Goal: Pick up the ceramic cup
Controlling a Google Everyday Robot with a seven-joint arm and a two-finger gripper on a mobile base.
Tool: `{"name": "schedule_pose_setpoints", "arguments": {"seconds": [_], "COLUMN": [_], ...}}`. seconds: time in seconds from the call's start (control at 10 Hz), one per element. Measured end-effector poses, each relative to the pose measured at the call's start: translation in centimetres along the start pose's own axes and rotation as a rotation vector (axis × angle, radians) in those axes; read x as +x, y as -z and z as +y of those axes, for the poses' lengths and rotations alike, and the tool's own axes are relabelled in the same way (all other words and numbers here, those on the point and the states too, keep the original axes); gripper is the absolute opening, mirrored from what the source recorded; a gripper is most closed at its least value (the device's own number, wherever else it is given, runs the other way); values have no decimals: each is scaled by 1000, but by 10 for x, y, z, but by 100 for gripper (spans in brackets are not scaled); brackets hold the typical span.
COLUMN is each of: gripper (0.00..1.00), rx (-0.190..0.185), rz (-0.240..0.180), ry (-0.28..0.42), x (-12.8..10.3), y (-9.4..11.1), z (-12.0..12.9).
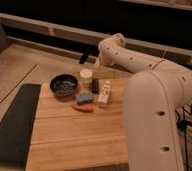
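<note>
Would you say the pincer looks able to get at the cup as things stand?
Probably yes: the pincer hangs well above the table, near the cup, nothing between them, though the bowl and a small dark object stand close beside it.

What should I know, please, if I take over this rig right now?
Gripper: high above the table, near the ceramic cup, not touching it and holding nothing.
Ceramic cup: upright on the wooden table, near the far edge, between the dark bowl and the white bottle, with a small dark item close beside it.
Done: approach only; cup not grasped.
Left: move to the cup, grasp it, lift it.
</note>
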Motion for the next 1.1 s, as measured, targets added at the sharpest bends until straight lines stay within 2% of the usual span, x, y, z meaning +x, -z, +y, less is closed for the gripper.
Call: {"name": "schedule_pose_setpoints", "arguments": {"seconds": [0.3, 0.7, 0.9, 1.1], "gripper": [65, 65, 65, 65], "rx": [-74, -78, -68, -72], "rz": [27, 26, 14, 11], "ry": [47, 53, 96, 149], "x": [0, -1, -3, -6], "y": [-22, -21, -17, -17], "z": [17, 18, 14, 22]}}
